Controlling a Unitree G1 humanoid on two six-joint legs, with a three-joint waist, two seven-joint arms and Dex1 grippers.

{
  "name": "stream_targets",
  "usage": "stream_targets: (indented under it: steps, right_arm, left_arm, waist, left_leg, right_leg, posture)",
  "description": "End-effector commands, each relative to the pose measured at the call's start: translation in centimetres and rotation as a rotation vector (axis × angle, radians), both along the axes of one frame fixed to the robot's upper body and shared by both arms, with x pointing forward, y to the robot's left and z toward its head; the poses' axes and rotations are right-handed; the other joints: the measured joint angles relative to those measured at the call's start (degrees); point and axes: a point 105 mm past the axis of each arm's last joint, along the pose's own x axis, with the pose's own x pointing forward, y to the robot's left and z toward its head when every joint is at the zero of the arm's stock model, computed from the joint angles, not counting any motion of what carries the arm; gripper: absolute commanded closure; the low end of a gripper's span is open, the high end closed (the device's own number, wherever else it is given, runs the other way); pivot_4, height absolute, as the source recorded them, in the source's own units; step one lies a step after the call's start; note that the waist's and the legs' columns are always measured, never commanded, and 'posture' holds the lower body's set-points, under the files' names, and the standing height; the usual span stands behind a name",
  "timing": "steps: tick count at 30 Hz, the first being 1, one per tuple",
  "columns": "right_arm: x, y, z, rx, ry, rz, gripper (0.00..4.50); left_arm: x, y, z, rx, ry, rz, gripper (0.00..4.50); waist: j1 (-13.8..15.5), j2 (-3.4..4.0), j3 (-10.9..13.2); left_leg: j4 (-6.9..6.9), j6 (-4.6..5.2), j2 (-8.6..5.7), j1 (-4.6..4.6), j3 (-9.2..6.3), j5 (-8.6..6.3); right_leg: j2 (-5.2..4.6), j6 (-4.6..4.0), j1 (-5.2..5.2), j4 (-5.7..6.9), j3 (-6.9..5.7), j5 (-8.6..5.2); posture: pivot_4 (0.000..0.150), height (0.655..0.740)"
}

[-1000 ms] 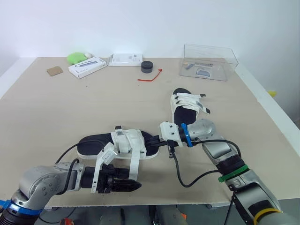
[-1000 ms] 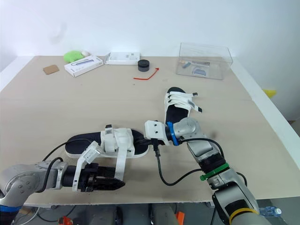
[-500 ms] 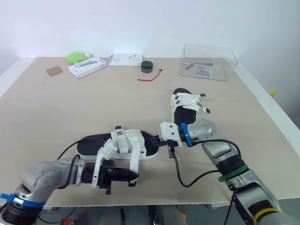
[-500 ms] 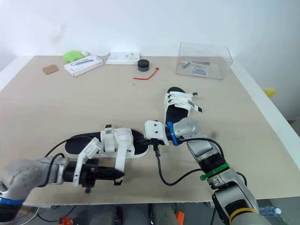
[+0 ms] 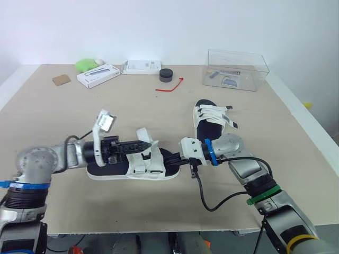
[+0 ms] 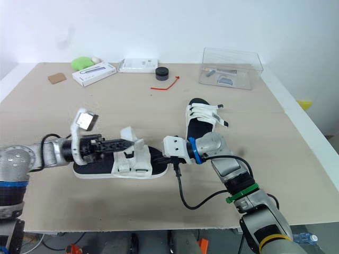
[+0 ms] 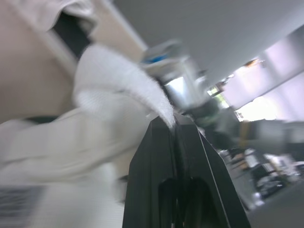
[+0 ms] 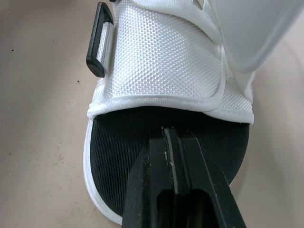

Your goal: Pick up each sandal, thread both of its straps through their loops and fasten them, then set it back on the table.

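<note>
I see the near sandal (image 5: 122,170), black sole with white straps, lying flat at the table's near middle, lengthwise left to right, one strap (image 5: 144,143) lifted. The far sandal (image 5: 210,120), alike, lies flat farther right.

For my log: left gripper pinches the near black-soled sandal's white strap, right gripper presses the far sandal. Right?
No: the right gripper presses the near black-soled sandal too, at its end, per the left eye view. The left gripper does pinch its white strap.
</note>
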Motion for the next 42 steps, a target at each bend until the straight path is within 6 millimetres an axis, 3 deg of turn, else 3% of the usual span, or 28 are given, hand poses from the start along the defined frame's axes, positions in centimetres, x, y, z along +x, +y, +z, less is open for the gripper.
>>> stream_targets:
  steps: [1, 14, 18, 22, 29, 36, 39, 42]
  right_arm:
    - [0.4, -0.5, 0.1, -0.018, -0.009, -0.026, 4.50]
    - [0.2, -0.7, -0.1, -0.016, -0.012, -0.041, 4.50]
    - [0.2, -0.7, -0.1, -0.012, -0.014, -0.044, 4.50]
    - [0.1, -0.6, -0.1, -0.010, -0.016, -0.045, 4.50]
    - [0.2, -0.5, -0.1, -0.007, -0.019, -0.051, 4.50]
    - [0.3, -0.5, -0.2, -0.005, -0.018, -0.057, 4.50]
    - [0.4, -0.5, -0.1, -0.005, -0.019, -0.057, 4.50]
    - [0.4, -0.4, -0.1, -0.003, -0.021, -0.057, 4.50]
  left_arm:
    - [0.8, -0.4, -0.2, 0.018, -0.048, -0.018, 4.45]
    - [-0.5, -0.9, -1.9, 0.098, 0.029, -0.212, 4.45]
    - [1.9, -1.5, -0.5, 0.074, -0.034, -0.132, 4.45]
    - [2.2, -1.9, 0.2, 0.060, -0.043, -0.138, 4.45]
    - [0.3, -2.5, -0.8, 0.139, -0.004, -0.252, 4.45]
    - [-0.2, -2.1, -2.1, 0.241, 0.032, -0.287, 4.45]
    - [0.1, -2.1, -2.1, 0.254, 0.028, -0.278, 4.45]
    - [1.6, -2.7, -1.0, 0.218, 0.000, -0.212, 4.45]
  waist:
    - [0.03, 0.00, 0.00]
    - [0.10, 0.00, 0.00]
    - [0.19, 0.00, 0.00]
    - [0.18, 0.00, 0.00]
    - [0.13, 0.00, 0.00]
    - [0.12, 0.01, 0.01]
    - [0.12, 0.01, 0.01]
    - [0.13, 0.01, 0.00]
  left_leg:
    - [0.00, 0.00, 0.00, 0.01, 0.01, 0.00]
    - [0.03, -0.01, -0.03, -0.03, -0.03, 0.04]
    - [0.05, 0.00, -0.04, -0.02, -0.09, 0.04]
    - [0.07, 0.01, -0.04, -0.04, -0.09, 0.05]
    - [0.07, 0.00, -0.04, -0.08, -0.10, 0.04]
    - [0.06, 0.01, -0.03, -0.08, -0.12, 0.04]
    - [0.06, 0.01, -0.04, -0.08, -0.12, 0.04]
    - [0.07, 0.01, -0.04, -0.08, -0.14, 0.04]
  right_leg:
    - [0.00, 0.00, 0.00, 0.00, 0.01, 0.00]
    - [-0.01, 0.04, 0.00, 0.00, -0.03, 0.04]
    - [-0.01, 0.04, 0.02, 0.01, -0.06, 0.05]
    - [0.01, 0.07, 0.02, 0.01, -0.05, 0.07]
    - [0.00, 0.07, 0.00, 0.00, -0.04, 0.06]
    - [0.01, 0.06, 0.00, 0.00, -0.05, 0.06]
    - [0.01, 0.06, 0.00, 0.00, -0.05, 0.06]
    - [0.01, 0.06, 0.00, 0.00, -0.07, 0.06]
  posture:
    - [0.150, 0.7400]
    - [0.150, 0.7400]
    - [0.150, 0.7400]
    - [0.150, 0.7400]
    - [0.150, 0.7400]
    - [0.150, 0.7400]
    - [0.150, 0.7400]
    - [0.150, 0.7400]
